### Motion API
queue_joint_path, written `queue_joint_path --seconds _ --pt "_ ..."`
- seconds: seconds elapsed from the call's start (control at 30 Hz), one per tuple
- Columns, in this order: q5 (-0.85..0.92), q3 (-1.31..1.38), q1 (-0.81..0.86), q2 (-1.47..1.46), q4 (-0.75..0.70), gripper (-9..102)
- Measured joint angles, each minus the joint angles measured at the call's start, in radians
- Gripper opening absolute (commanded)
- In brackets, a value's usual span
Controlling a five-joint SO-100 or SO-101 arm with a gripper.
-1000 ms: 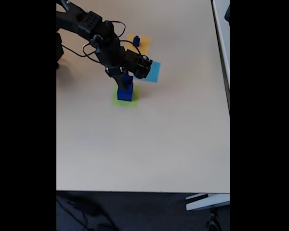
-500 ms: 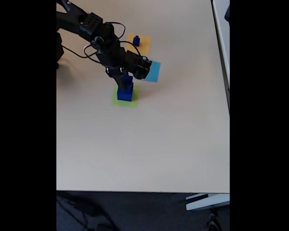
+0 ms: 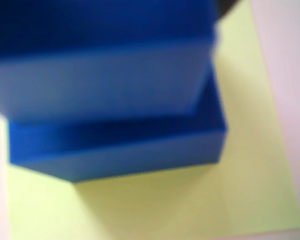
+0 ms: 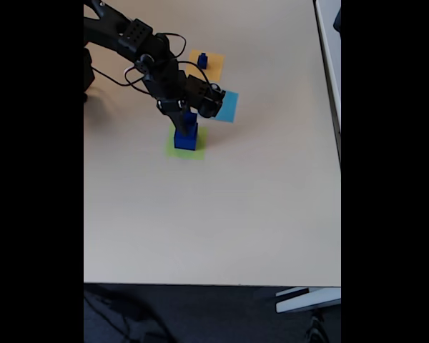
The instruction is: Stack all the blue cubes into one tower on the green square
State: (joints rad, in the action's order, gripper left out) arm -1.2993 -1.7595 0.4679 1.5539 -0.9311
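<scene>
In the fixed view the large blue cube [image 4: 186, 140] sits on the green square [image 4: 200, 151]. The medium blue cube [image 4: 191, 123] is still held over it. My gripper [image 4: 186, 121] reaches down from the upper left and is shut on the medium cube. The small blue cube [image 4: 202, 62] stands apart on an orange patch [image 4: 213, 58] farther back. The blurred wrist view has the medium cube [image 3: 100, 85] close up, over the large cube [image 3: 130, 150], with the green square [image 3: 190, 200] around them.
A light-blue patch [image 4: 228, 106] lies just right of the arm's wrist, between the green square and the orange patch. The arm's black links and cables [image 4: 139, 50] cross the upper left. The beige table [image 4: 222, 221] ends at a front edge below.
</scene>
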Motion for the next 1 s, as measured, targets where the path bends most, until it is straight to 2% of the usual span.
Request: queue_joint_path --seconds 0.4,1.0 --pt "-0.012 -0.018 -0.017 -0.003 0.018 7" --pt "-0.012 -0.028 -0.017 -0.003 0.021 2"
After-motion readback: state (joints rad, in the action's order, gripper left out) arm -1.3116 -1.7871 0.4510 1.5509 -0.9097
